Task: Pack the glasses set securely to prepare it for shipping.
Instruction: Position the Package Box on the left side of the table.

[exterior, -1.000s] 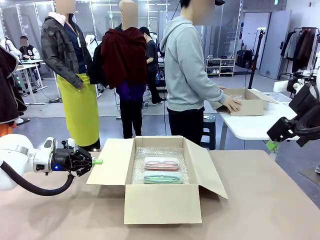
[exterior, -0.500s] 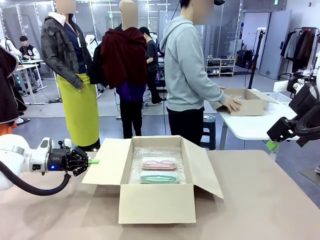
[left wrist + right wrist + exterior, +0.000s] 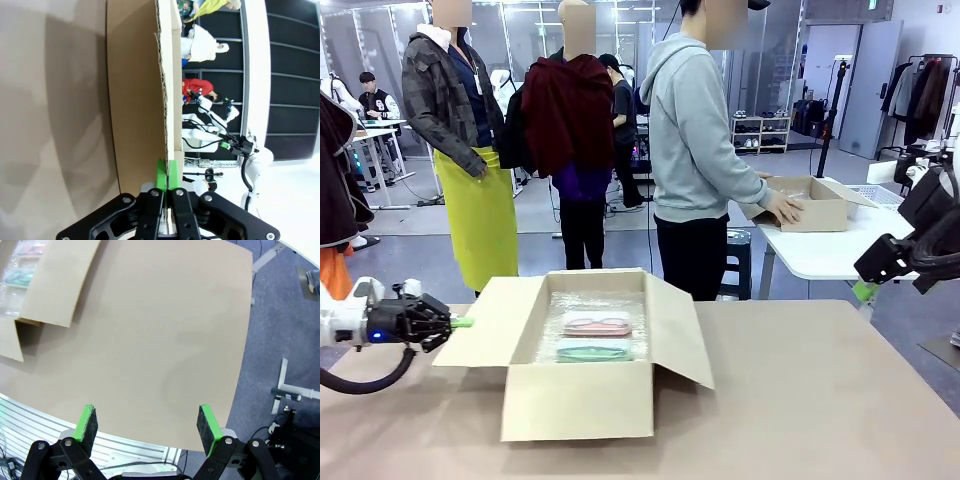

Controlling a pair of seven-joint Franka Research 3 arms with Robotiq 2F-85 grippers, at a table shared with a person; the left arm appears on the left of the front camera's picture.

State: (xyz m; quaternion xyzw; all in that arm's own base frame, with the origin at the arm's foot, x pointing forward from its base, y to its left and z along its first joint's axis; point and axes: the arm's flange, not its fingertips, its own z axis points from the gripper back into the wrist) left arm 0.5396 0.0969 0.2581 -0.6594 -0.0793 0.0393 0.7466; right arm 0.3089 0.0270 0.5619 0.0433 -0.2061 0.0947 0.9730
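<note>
The box (image 3: 582,400) slid toward the robot's left across the table (image 3: 820,400) over the last second, towed by the left gripper (image 3: 460,322), which had drawn back toward the picture's left edge with the box's left flap (image 3: 485,325) pinched between its green pads. In the left wrist view the left gripper's pads (image 3: 161,175) were clamped tight on the flap's corrugated edge (image 3: 164,100), with no gap showing between them. The pink case (image 3: 597,323) and the mint case (image 3: 594,351) lay side by side on bubble wrap (image 3: 552,330) inside the open box, pink on the far side, mint nearer the robot, and both had ridden along with it. The right gripper (image 3: 147,427) hung off to the right, above the table's near edge, its fingers spread wide and holding nothing; a person (image 3: 695,150) stood at the far side, hands on another box (image 3: 810,205) on a white table (image 3: 830,250). If you were dragging the box into reach, you did well to keep the pull low and level, since a pinch on one flap could tear the cardboard or swing the box round. Your next concern was probably stopping the slide before the flap bent outward, then bringing the right gripper in for the opposite flap (image 3: 680,330) so the cases stayed bedded while the box was closed.
</note>
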